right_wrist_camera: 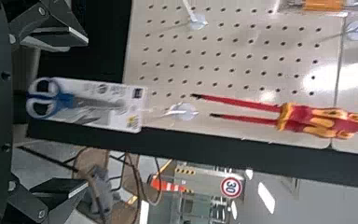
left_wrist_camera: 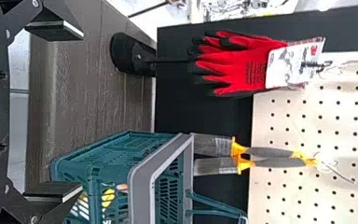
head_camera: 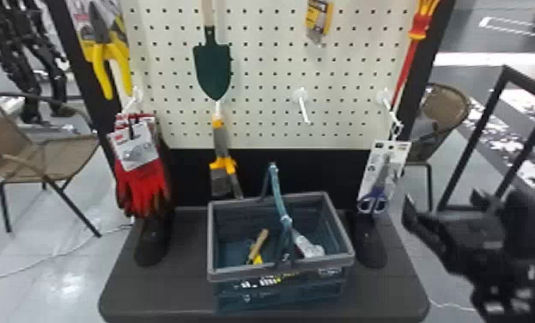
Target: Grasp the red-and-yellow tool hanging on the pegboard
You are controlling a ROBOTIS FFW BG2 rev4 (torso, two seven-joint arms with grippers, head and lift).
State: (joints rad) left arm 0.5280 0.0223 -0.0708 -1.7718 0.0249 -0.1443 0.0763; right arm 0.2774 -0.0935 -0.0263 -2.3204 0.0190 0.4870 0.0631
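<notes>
Red-and-yellow tool (head_camera: 413,38) is hanging at the pegboard's (head_camera: 270,73) upper right corner. Its handle is up and its red shaft is slanting down along the pegboard's right edge toward a white hook. Right gripper (right_wrist_camera: 86,112) is facing that right edge, with fingers standing wide apart and pinching nothing. It is sitting well apart from the tool and lining up with the scissors pack (head_camera: 382,176), which is hanging from the pegboard's lower right hook. In the head view the right arm is showing low, off to the right of the pegboard. Left gripper (left_wrist_camera: 81,109) is hovering before the pegboard's lower left over the table (head_camera: 171,292), fingers likewise spread and empty. Gloves (head_camera: 139,172) are hanging from the pegboard's lower left hook. A brush (head_camera: 223,159) is dangling below the pegboard's bottom middle, under a trowel (head_camera: 211,64). Pliers (head_camera: 107,56) are hanging at the pegboard's upper left edge. A basket (head_camera: 279,264) is sitting on the table just in front of the pegboard's base, with its handle standing up and a few small items lying inside, too blurred to name.
</notes>
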